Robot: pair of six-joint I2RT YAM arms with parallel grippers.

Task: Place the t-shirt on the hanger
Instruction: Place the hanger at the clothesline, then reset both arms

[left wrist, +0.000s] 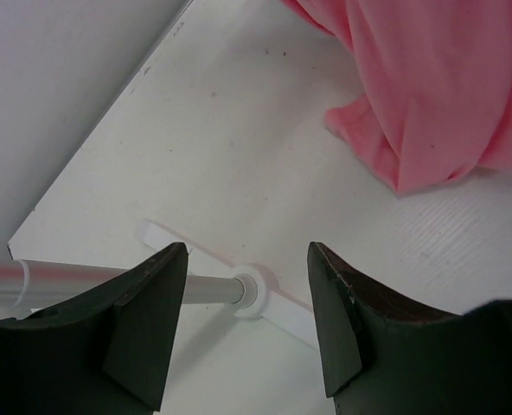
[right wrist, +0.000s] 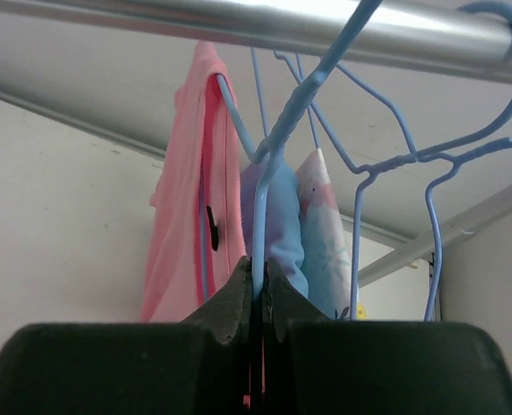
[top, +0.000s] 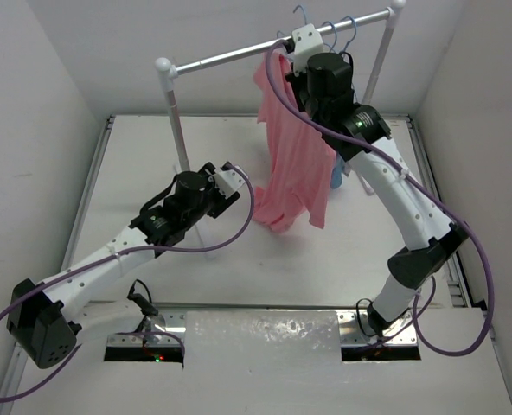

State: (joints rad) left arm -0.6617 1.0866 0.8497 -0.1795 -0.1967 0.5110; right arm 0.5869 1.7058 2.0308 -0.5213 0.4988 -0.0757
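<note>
From above, the salmon-pink t-shirt (top: 295, 164) hangs from the rail (top: 239, 54) over the far edge of the table (top: 152, 156), its hem reaching down toward the tabletop. The right gripper (top: 292, 45) is up at the rail. The left gripper (top: 237, 173) hovers near the table's middle, left of the shirt.

In the left wrist view, its fingers (left wrist: 152, 328) stand apart with nothing between them, above the rail's post foot (left wrist: 254, 290).

In the right wrist view, the jaws are pinched tight on the light-blue wire hanger (right wrist: 260, 233). The t-shirt hangs just left of it, beside a light-blue garment (right wrist: 278, 216) and other hangers (right wrist: 394, 164).
</note>
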